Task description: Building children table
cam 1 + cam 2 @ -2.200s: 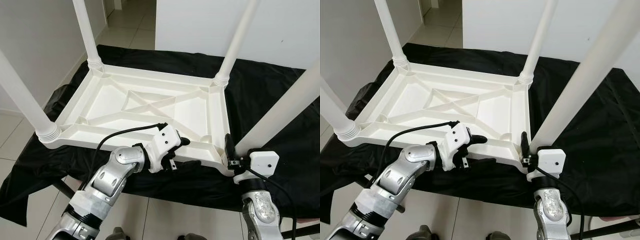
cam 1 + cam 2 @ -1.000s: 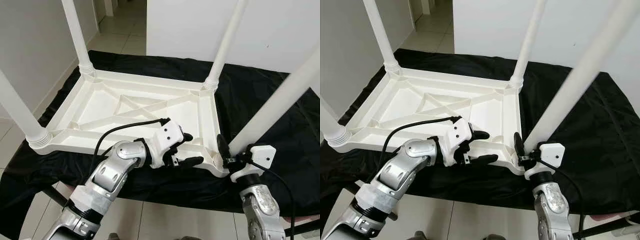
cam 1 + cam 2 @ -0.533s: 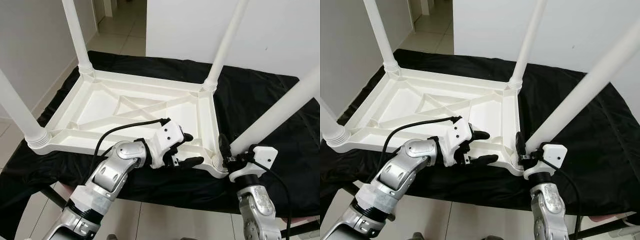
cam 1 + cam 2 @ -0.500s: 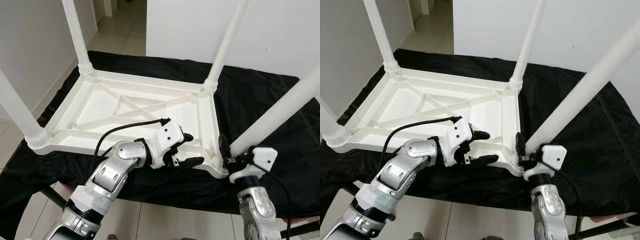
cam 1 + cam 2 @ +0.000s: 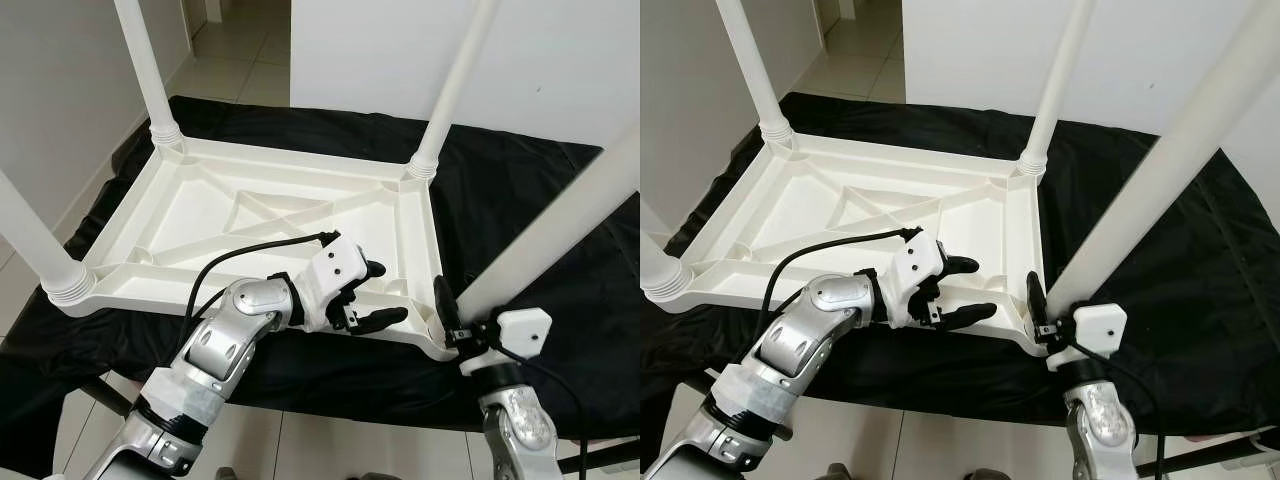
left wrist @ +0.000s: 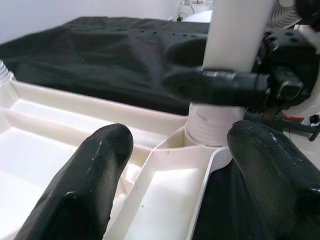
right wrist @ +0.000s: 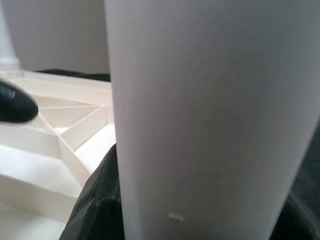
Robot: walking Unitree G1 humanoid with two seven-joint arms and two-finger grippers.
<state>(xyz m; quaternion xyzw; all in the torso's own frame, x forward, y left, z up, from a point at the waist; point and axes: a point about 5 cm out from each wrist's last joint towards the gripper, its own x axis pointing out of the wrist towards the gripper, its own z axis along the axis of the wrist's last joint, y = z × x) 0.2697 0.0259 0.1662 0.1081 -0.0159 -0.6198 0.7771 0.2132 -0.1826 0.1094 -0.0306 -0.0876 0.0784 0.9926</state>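
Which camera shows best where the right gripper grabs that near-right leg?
The left wrist view: the right gripper clamps the leg just above its ribbed base. The eye views show it small at the corner; the right wrist view shows the leg as blank white.

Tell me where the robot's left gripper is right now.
In the left eye view, the left gripper is open astride the near rim of the upturned tabletop, just left of the corner leg the right gripper holds.

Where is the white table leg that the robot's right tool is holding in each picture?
Left eye view: table leg slants up along the right side.
Right eye view: it also slants up on the right.
Left wrist view: it stands beyond the fingertips.
Right wrist view: it looms close up.
Shared landmark: the upturned tabletop.
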